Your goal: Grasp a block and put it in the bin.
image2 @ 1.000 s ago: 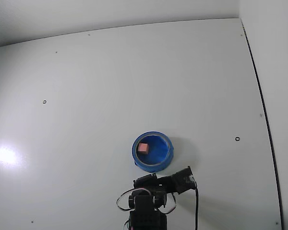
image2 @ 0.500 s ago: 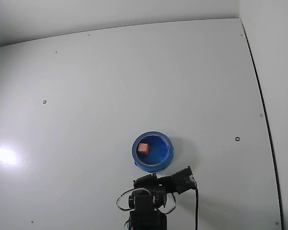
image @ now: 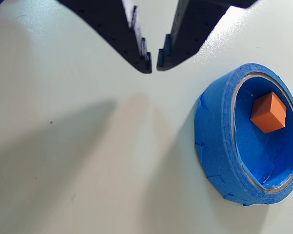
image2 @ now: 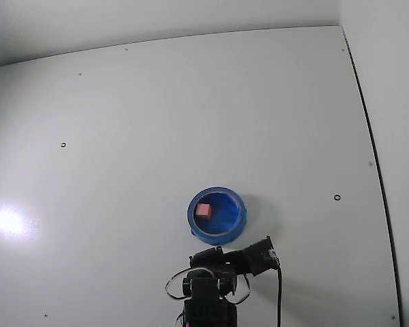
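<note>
Nothing has shifted over the last second — the block (image: 268, 112) sits inside the bin (image: 216, 122), and the gripper (image: 154, 62), empty with fingertips nearly pressed together, hangs just beside the bin above the surface (image2: 191, 109) — so the task looks done.

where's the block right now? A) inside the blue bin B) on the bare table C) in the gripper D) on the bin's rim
A: the block sits on the floor inside the bin, also seen in the fixed view, while the gripper holds nothing, its tips nearly together.
</note>
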